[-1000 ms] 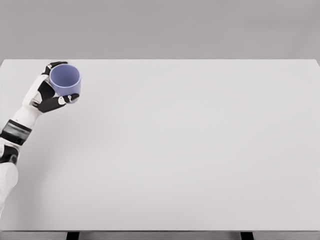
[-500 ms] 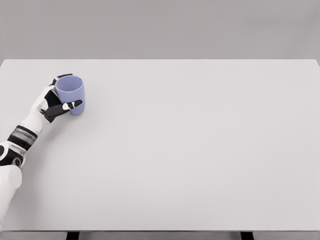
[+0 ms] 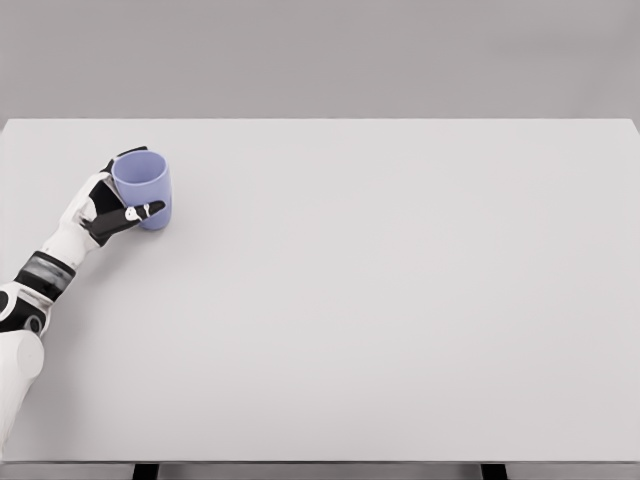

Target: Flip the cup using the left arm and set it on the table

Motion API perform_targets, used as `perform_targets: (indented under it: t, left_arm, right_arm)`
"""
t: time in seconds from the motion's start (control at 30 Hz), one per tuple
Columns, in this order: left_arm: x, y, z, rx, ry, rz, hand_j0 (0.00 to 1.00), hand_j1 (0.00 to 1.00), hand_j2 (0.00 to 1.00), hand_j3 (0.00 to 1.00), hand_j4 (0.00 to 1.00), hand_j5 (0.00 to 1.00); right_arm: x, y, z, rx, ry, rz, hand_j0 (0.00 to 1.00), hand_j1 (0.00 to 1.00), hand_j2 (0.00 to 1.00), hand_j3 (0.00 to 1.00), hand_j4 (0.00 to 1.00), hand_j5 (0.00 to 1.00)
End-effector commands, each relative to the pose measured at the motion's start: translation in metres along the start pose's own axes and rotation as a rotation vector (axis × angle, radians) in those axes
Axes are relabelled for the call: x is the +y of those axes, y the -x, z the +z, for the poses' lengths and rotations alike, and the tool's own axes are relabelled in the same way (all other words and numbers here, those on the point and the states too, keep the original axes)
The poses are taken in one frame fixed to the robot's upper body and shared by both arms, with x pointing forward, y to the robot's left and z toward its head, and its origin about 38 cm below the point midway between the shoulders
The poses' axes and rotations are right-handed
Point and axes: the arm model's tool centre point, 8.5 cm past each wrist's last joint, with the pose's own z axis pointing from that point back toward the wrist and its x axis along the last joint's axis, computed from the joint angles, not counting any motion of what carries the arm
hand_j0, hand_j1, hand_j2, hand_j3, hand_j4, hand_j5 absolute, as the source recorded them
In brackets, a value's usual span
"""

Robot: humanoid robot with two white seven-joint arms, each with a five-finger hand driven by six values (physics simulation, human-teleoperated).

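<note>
The table (image 3: pixel 400 300) is bearing everything. The left hand (image 3: pixel 100 212) is reaching in over the table's left edge, fingers wrapping the cup (image 3: pixel 143 190), which is standing upright, mouth up, near the table's far-left corner.

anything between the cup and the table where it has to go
Nothing visible. The left robot hand is wrapped around the purple cup, which stands upright with its opening up, at or just above the white table. The surface around it is bare.
</note>
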Motion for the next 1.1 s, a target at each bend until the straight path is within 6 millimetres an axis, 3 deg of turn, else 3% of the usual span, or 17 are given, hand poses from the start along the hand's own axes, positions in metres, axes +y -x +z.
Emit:
perform_targets:
  t: [0.0,0.4,1.07]
  left_arm:
    - [0.000,-0.001,0.000,-0.006,-0.002,0.003,0.87,0.87,0.87,0.87,0.87,0.87]
    - [0.001,-0.003,0.001,-0.011,-0.004,0.002,1.00,1.00,1.00,1.00,1.00,1.00]
    - [-0.003,-0.032,-0.006,-0.094,0.027,-0.033,1.00,1.00,1.00,1.00,1.00,1.00]
  right_arm:
    - [0.000,0.000,0.000,-0.001,0.000,0.001,1.00,1.00,1.00,1.00,1.00,1.00]
    - [0.000,0.000,0.000,0.001,0.000,0.000,1.00,1.00,1.00,1.00,1.00,1.00]
    - [0.000,0.000,0.000,-0.001,0.000,0.001,1.00,1.00,1.00,1.00,1.00,1.00]
